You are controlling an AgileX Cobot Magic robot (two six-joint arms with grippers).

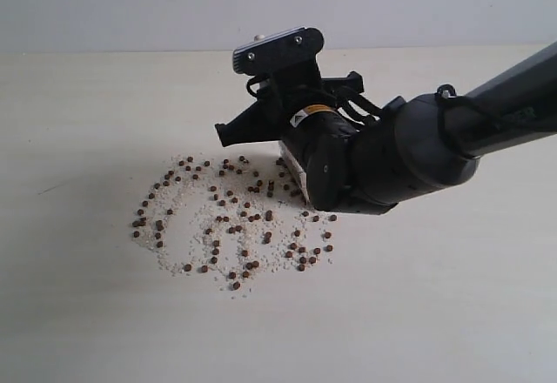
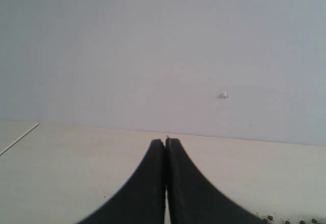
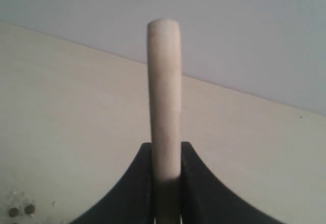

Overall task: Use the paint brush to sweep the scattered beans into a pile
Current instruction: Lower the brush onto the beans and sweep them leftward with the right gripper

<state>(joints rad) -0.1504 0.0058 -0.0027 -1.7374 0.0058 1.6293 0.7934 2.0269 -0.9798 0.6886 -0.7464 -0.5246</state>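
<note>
The right gripper [image 3: 167, 183] pinches the paint brush [image 3: 164, 96] by its handle, just at the edge of the beans [image 1: 231, 222]. The beans lie spread in a loose ring on the table [image 1: 87, 122], not piled; nearly all the sweeping seems left. The left gripper [image 2: 165, 147] is pressed together, empty.

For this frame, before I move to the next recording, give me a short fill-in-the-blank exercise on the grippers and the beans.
1. The right gripper is shut on the paint brush by its ____.
2. The left gripper holds ____.
3. The beans lie ____, not yet in a pile.
4. The off-white crumbs lie ____ the beans.

Missing words: handle; nothing; scattered; among
</note>
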